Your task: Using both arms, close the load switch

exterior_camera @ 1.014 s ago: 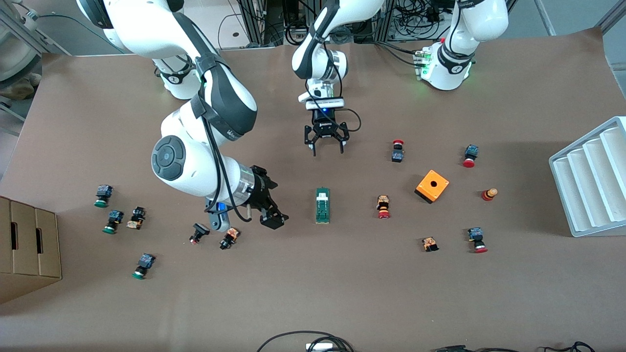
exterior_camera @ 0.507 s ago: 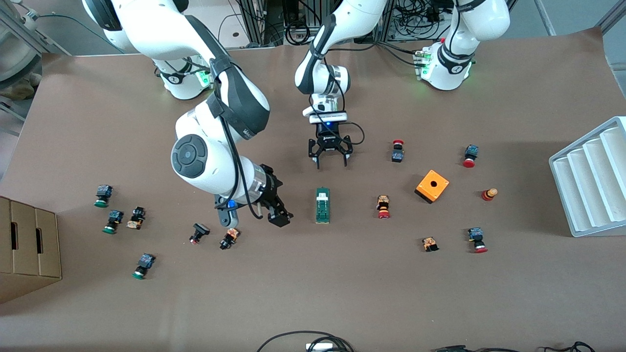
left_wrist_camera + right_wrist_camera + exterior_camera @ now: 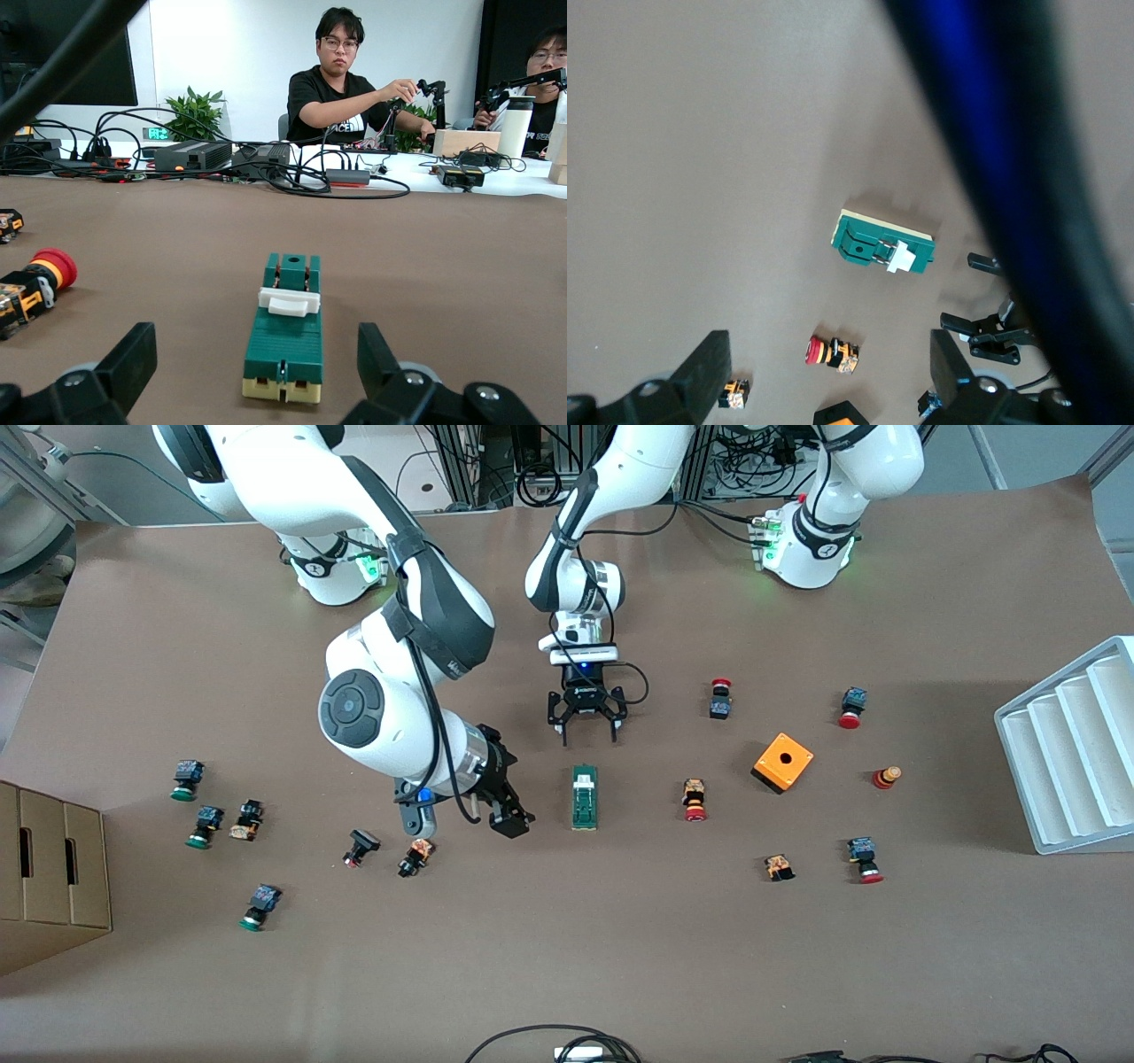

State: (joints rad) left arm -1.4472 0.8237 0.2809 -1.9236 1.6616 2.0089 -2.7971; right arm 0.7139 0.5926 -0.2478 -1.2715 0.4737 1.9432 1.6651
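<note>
The load switch (image 3: 584,797), a narrow dark-green block with a white sliding piece, lies flat mid-table. My left gripper (image 3: 588,733) hangs open just on the robots' side of the switch. In the left wrist view the switch (image 3: 285,341) sits ahead between the spread fingers (image 3: 133,359), untouched. My right gripper (image 3: 508,820) is open high beside the switch, toward the right arm's end, apart from it. The right wrist view shows the switch (image 3: 881,243) from above, with nothing between the right gripper's (image 3: 828,345) fingers.
A red-capped push button (image 3: 695,799) lies beside the switch toward the left arm's end, near an orange cube (image 3: 783,762). Small buttons (image 3: 415,856) lie close to the right gripper. A cardboard box (image 3: 44,868) and a white tray (image 3: 1072,753) stand at the table's ends.
The left gripper has come closer to the switch's end nearest the robots. The right gripper has shifted toward the switch's side. Both stayed open; the switch has not moved.
</note>
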